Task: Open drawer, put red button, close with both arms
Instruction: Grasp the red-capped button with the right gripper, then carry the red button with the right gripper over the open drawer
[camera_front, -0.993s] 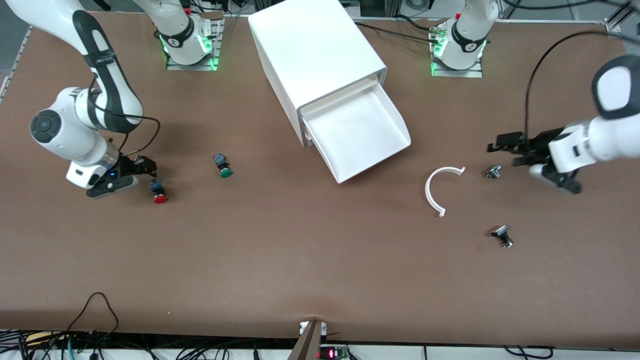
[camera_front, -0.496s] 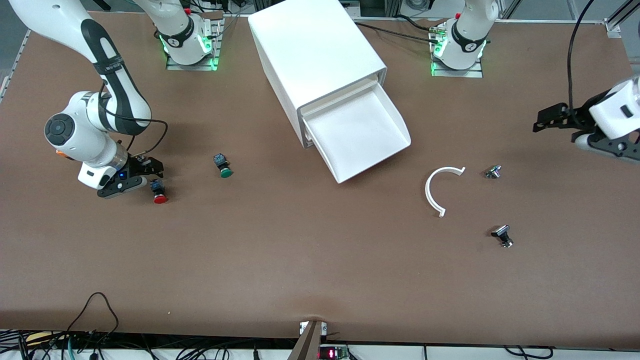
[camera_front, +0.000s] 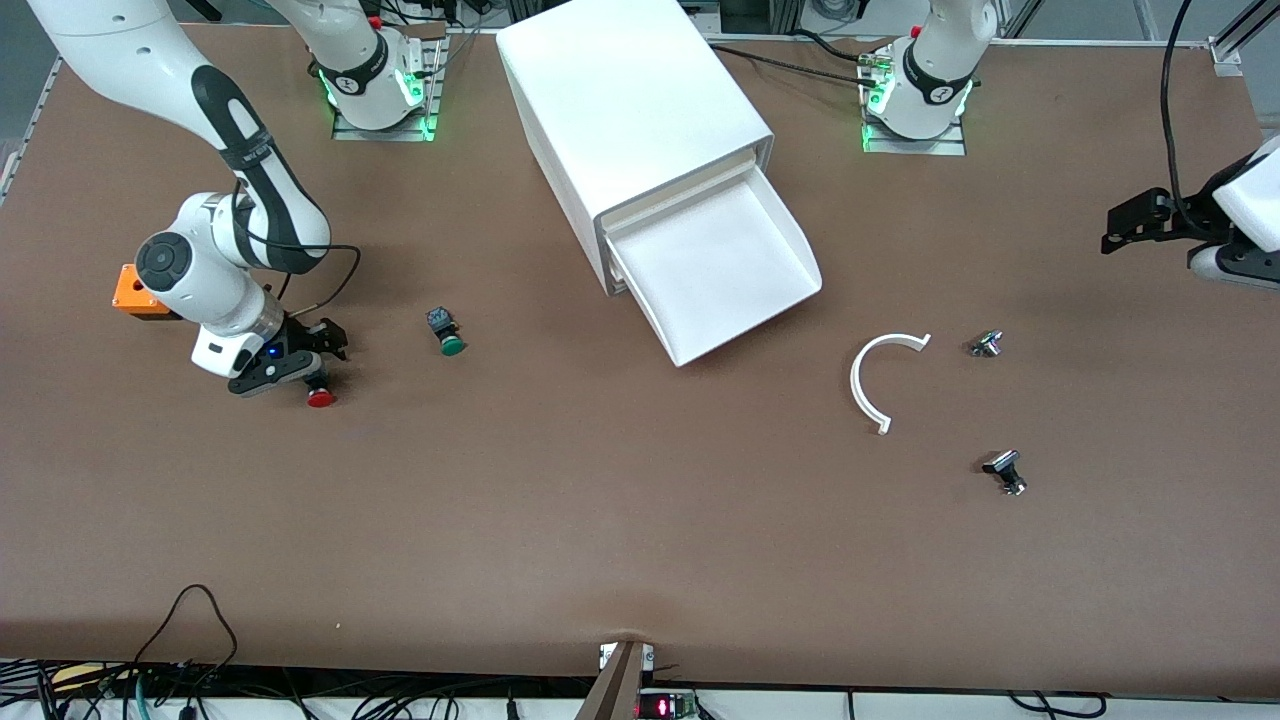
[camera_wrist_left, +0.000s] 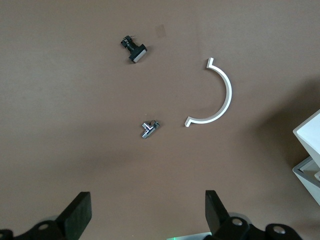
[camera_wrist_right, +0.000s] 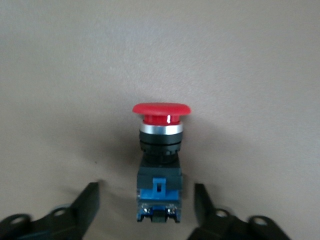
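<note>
The red button (camera_front: 319, 394) lies on its side on the table toward the right arm's end; the right wrist view shows its red cap and black-and-blue body (camera_wrist_right: 160, 165). My right gripper (camera_front: 312, 366) is low over it, open, its fingers (camera_wrist_right: 87, 205) on either side of the button's body without touching it. The drawer (camera_front: 715, 270) stands pulled out of the white cabinet (camera_front: 630, 110) and is empty. My left gripper (camera_front: 1140, 225) is open and empty, in the air at the left arm's end of the table; its fingertips (camera_wrist_left: 80, 212) show over bare table.
A green button (camera_front: 446, 332) lies between the red button and the cabinet. An orange box (camera_front: 133, 292) sits beside the right arm. A white curved piece (camera_front: 866, 406) and two small metal parts (camera_front: 986, 344), (camera_front: 1005, 470) lie toward the left arm's end.
My right gripper has moved in over the red button until its fingers straddle the body. My left arm has pulled up and away from the metal parts toward the table's end.
</note>
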